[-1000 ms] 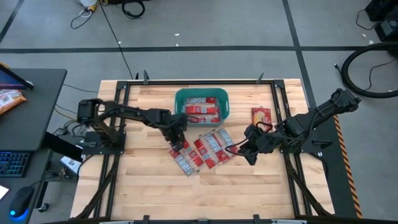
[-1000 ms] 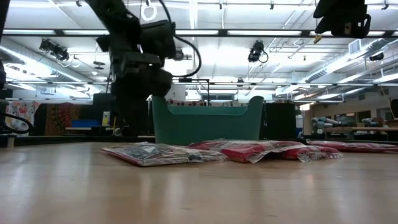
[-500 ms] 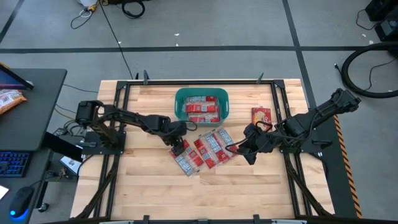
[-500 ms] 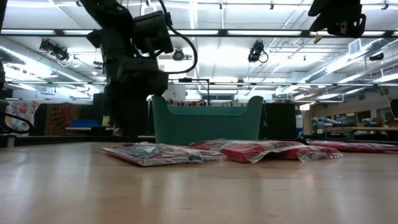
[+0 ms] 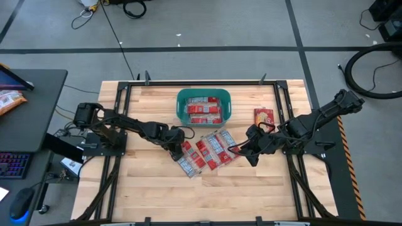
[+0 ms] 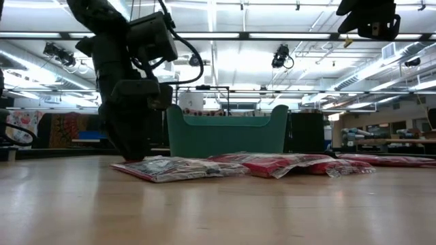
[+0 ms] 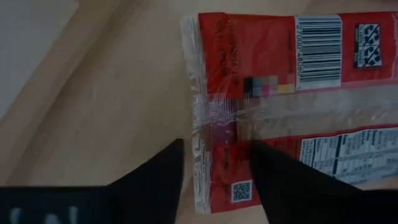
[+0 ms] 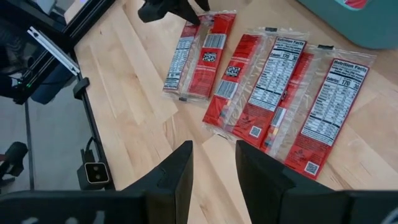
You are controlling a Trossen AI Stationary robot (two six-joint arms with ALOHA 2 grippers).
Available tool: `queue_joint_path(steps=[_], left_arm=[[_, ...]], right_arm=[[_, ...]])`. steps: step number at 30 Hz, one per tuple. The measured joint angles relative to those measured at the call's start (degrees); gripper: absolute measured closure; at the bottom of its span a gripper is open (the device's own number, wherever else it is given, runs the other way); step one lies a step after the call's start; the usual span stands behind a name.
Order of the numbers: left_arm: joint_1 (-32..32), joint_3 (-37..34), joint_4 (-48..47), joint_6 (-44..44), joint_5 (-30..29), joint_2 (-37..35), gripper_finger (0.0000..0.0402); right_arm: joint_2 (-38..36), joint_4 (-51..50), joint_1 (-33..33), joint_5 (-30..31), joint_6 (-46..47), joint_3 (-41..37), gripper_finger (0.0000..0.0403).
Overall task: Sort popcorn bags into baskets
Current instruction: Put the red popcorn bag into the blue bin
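The teal basket [image 5: 178, 105] stands at the table's far middle with red popcorn bags [image 5: 204, 110] lying inside. Several more red bags [image 5: 212, 149] lie flat in a row on the wood in front of it, and one lies apart at the far right [image 5: 264, 117]. My left gripper [image 7: 214, 180] is open, low over the far end of the leftmost bag [image 7: 267, 56], one finger over bare wood and one over the bag. My right gripper [image 8: 214, 171] hangs open above the table beside the row's right end, nothing between its fingers. My left gripper comes from above, pointing down, with its open fingers [image 7: 283, 180] astride the clear sealed end [image 7: 202, 143] of the leftmost bag. Whether they touch it, I cannot tell. The bag lies flat on the table.
A dark desk [image 5: 38, 94] with a keyboard [image 5: 16, 164] and an orange snack bag [image 5: 9, 100] stands beyond the table's left edge. Black frame rails [image 5: 113, 182] run along both sides. Bare wood [image 5: 207, 194] stretches from the row of bags toward the near edge.
My left gripper has gone from beside the basket's left front corner toward the table's near edge and down, ending low over the far end of the leftmost bag. The bags on the table have kept their places.
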Motion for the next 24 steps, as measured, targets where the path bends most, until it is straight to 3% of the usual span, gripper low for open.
queue_joint_path(steps=[10,15,20,24], left_arm=[[-1.7,0.0,0.5,-1.4,-3.6,0.2,0.039],[-1.4,-0.2,0.9,-1.6,-1.3,-0.9,0.0396],[-2.3,-0.2,2.2,0.3,-1.0,-3.9,0.0398],[-3.2,-0.2,2.7,1.2,-2.4,-4.3,0.0399]], right_arm=[[0.0,0.0,0.0,0.0,0.2,0.0,0.0277],[0.0,2.2,-0.3,0.7,-0.3,0.0,0.0277],[2.8,9.9,-1.4,3.3,-7.1,0.0,0.0277],[7.3,15.4,-4.1,0.9,-12.1,0.0,0.0277]])
